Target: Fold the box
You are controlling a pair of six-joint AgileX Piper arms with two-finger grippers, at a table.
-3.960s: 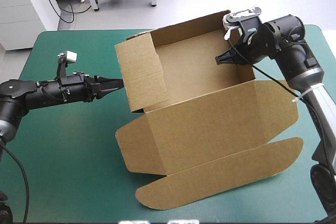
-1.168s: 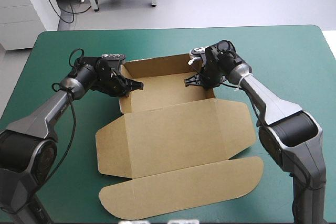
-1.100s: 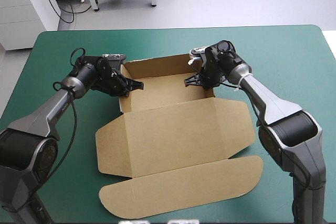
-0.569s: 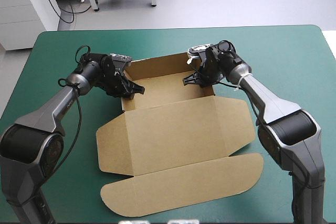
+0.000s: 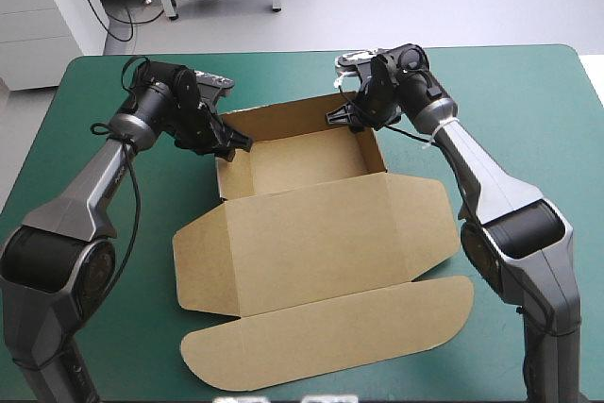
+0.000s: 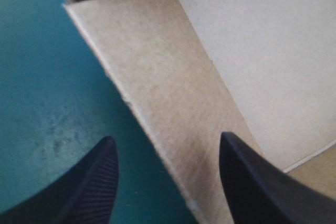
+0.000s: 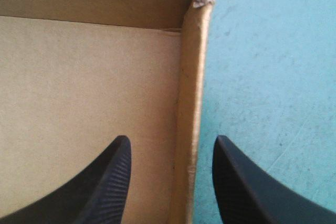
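We are hovering our left gripper (image 6: 167,139) and right gripper (image 7: 172,139), both spread wide, one over each side wall of the box (image 5: 321,233), which is sitting mid-way across the table (image 5: 528,101) as an open tray with its lid lying flat, seemingly letting those walls stand unaided.

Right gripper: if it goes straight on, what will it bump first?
Probably the box: its side wall's edge runs between the open fingers of the right gripper. How near it is, I can't tell.
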